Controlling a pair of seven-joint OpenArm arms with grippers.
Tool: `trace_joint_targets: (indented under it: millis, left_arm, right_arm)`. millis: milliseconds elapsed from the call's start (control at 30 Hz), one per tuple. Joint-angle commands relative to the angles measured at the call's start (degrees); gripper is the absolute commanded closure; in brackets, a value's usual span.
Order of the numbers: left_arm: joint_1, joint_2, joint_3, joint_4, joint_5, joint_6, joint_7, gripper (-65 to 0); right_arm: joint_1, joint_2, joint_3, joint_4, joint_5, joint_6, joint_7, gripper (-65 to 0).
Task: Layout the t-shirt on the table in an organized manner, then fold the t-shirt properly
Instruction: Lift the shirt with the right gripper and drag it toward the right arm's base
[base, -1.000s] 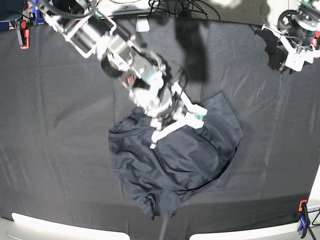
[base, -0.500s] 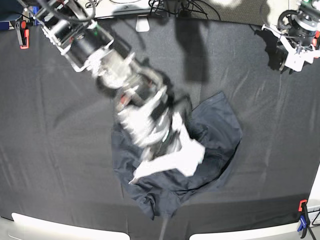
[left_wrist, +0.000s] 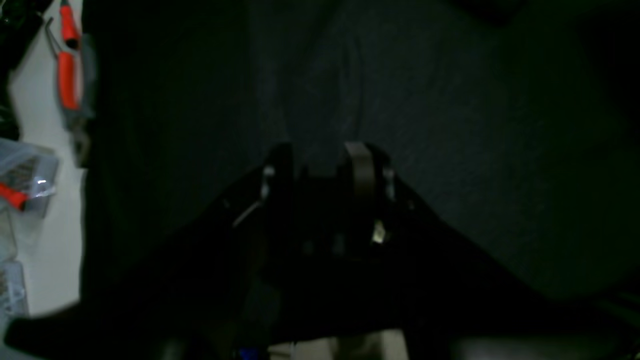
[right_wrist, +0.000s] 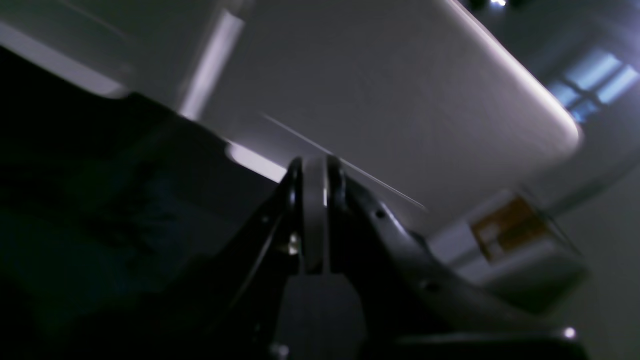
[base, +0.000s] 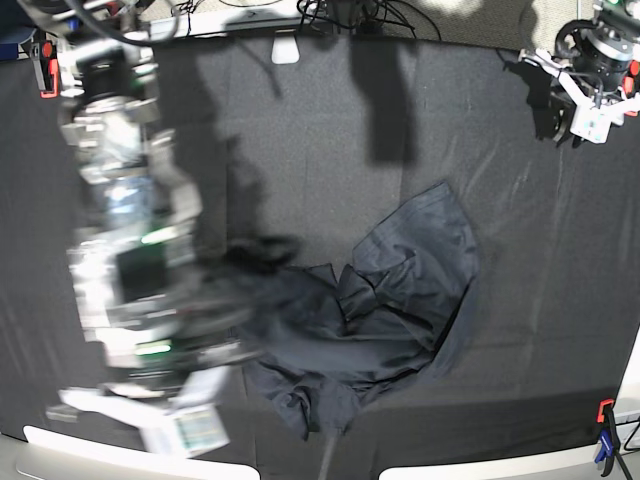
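Note:
The dark grey t-shirt (base: 390, 300) lies crumpled in a heap near the middle of the table (base: 530, 230), one flap reaching up to the right. My right gripper (base: 185, 422) is a blur at the lower left, beside the shirt's left edge. In the right wrist view this right gripper (right_wrist: 315, 172) has its jaws pressed shut, and no cloth shows between the tips. My left gripper (base: 585, 118) hangs at the far right corner, well away from the shirt. Seen from its wrist, the left gripper (left_wrist: 320, 165) is open over bare black table cloth (left_wrist: 450, 125).
An orange clamp (base: 45, 65) grips the far left corner and a blue-and-orange one (base: 605, 440) the near right corner. Cables (base: 350, 12) run along the far edge. Beside the cloth lie an orange-handled clamp (left_wrist: 67, 75) and a clear plastic box (left_wrist: 25, 175).
My right arm has swung fast from above the shirt's middle down to the lower left. The shirt's left side has shifted and bunched. The left arm has stayed put.

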Motion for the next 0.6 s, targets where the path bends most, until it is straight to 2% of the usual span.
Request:
trace_joint_targets:
  millis: [0,67,167,267,300,333,433,467,567]
  left_arm:
    - [0.20,-0.66,-0.28,0.98,-1.09,0.46,-2.23,-15.0]
    - [0.00,-0.66,-0.28,0.98,-2.03,-0.48,-3.04,-15.0]
    - [-1.38,-0.63,0.04,0.98,-5.60,-5.09,-2.58,-15.0]
    - [-3.61,0.17,2.84,0.98,-7.69,-5.55,-2.56,-15.0]
    - [-4.50,0.87,4.13,0.98,-7.37,-5.55,-2.54,-15.0]
    - [-5.44,1.66,5.60,0.98,-6.88,-5.57,-2.54,-15.0]
    - [-8.22,4.20,9.84,0.98,-5.22,-5.57,-1.53,-15.0]
    - [-9.07,4.98,11.08,0.96,-4.33,-5.55,-1.20,-15.0]
    - [-11.28,6.78,14.03,0.96,-2.45,-5.55,0.22,-15.1]
  right_arm:
    - [1.38,1.57,1.99,0.20,2.21,-0.68,1.40,0.0]
    - [0.87,4.22,4.76,-1.11,8.61,-0.66,1.55,0.0]
    - [-0.90,7.45,6.86,-3.63,16.68,-0.66,2.32,0.0]
    - [-3.15,8.98,6.67,-4.50,24.59,-0.35,2.19,0.0]
    - [-3.89,8.96,6.54,-4.50,26.62,0.31,2.19,-2.4]
    - [-4.57,8.96,6.23,-4.50,28.35,1.70,2.10,-8.7]
    - [-6.58,8.96,3.91,-4.50,31.47,8.72,1.11,-23.3]
    - [-7.28,8.98,2.58,-4.50,31.71,10.47,0.90,-25.5]
    - [-8.90,8.98,-2.80,-5.38,31.45,11.85,0.96,-26.1]
